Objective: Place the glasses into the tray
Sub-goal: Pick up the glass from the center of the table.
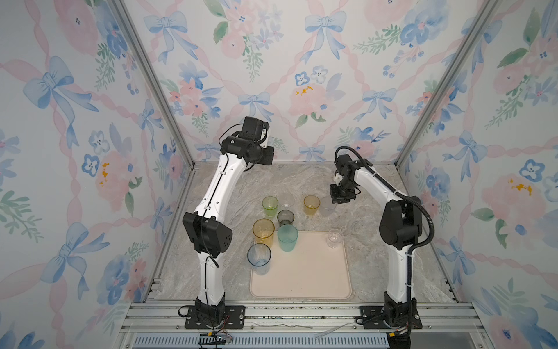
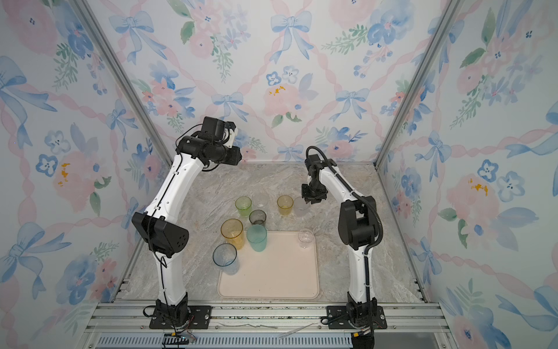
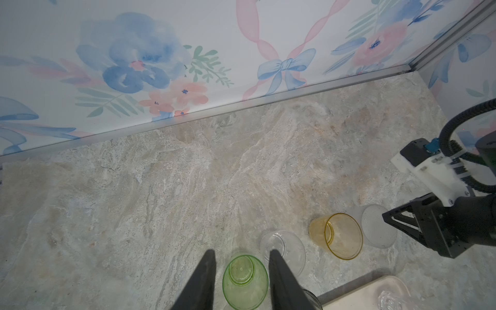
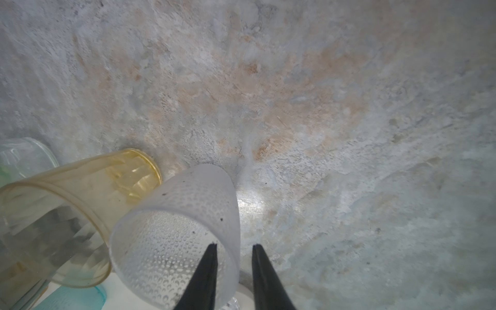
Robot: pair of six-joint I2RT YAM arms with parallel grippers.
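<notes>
The right gripper, jaws apart, straddled the wall of the frosted tumbler on the bench beyond the tray. Pinching only that thin rim, it might slip or knock the amber tumbler just beside. The left gripper hung apart, empty.

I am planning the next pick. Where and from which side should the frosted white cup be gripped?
Take the frosted white cup by its rim wall from above, one finger inside, one outside. It stands upright with an open mouth, and the short amber cup close beside it may block a side grasp.
</notes>
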